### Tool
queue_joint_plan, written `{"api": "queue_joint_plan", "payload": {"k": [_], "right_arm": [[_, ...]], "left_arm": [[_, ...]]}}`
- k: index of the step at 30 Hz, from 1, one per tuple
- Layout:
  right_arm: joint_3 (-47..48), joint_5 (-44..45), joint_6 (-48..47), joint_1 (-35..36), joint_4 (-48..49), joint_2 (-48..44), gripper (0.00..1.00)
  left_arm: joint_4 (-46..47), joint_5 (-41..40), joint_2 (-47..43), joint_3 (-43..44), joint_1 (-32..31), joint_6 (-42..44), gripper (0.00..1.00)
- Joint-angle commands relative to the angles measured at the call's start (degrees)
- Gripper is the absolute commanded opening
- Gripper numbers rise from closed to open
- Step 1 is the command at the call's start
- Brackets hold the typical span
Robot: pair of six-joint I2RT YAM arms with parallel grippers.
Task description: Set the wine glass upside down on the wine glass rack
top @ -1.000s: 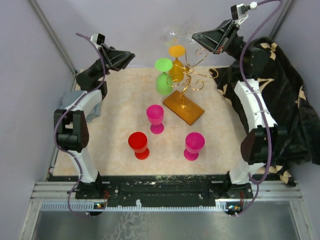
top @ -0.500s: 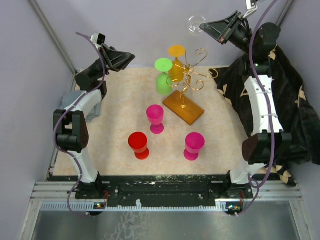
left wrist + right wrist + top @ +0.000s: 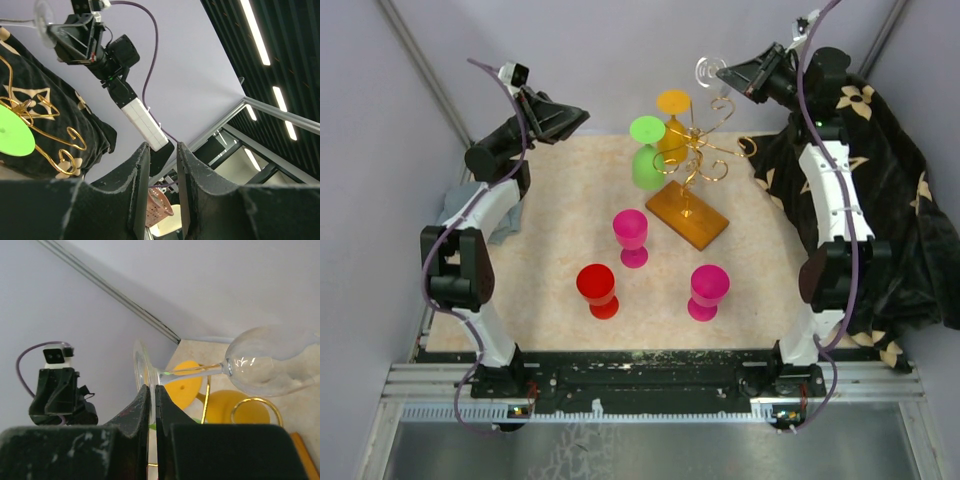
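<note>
The clear wine glass (image 3: 265,362) lies almost sideways in the air, and my right gripper (image 3: 152,390) is shut on the rim of its round foot (image 3: 141,375). From above, the wine glass (image 3: 708,70) and right gripper (image 3: 725,73) hover high behind the wine glass rack (image 3: 695,150), a gold wire tree on an amber base (image 3: 687,214). A green glass (image 3: 647,152) and a yellow glass (image 3: 672,125) hang upside down on it. My left gripper (image 3: 582,117) is raised at the back left, open, with nothing between its fingers (image 3: 141,170).
Two pink glasses (image 3: 632,236) (image 3: 708,291) and a red one (image 3: 597,290) stand upright on the beige mat in front of the rack. A black cloth with gold patterns (image 3: 890,200) drapes the right side. A grey rag (image 3: 505,222) lies at the left edge.
The right arm has swung back and to the right with the wine glass, then lowered a good way. The left gripper's jaws have narrowed slightly; that arm has barely moved.
</note>
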Motion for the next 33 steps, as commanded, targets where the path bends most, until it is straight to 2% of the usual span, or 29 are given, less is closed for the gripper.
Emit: {"api": "queue_joint_plan", "payload": {"k": [1,11,25,33], "right_arm": [[1.96,1.04,-2.36,-0.25,1.94,0.74,0.00],[-4.30,-1.95,1.39,-0.26,4.94,-0.23,0.00],[-8.53,-2.96,1.21,0.13,2.33,-3.48,0.00],[-9.26,-0.39,-1.64,-0.44,-1.45,-5.63,0.00]], "left_arm": [[0.82,1.48,-2.02,-0.57,0.17,-1.49,0.34],[0.45,1.49,-2.01,-1.13,0.19,-1.00,0.34],[0.39,1.43,-2.24,-2.16,0.18,-0.80,0.33],[0.12,1.49,-2.59,-2.56,0.11,-0.48,0.33]]}}
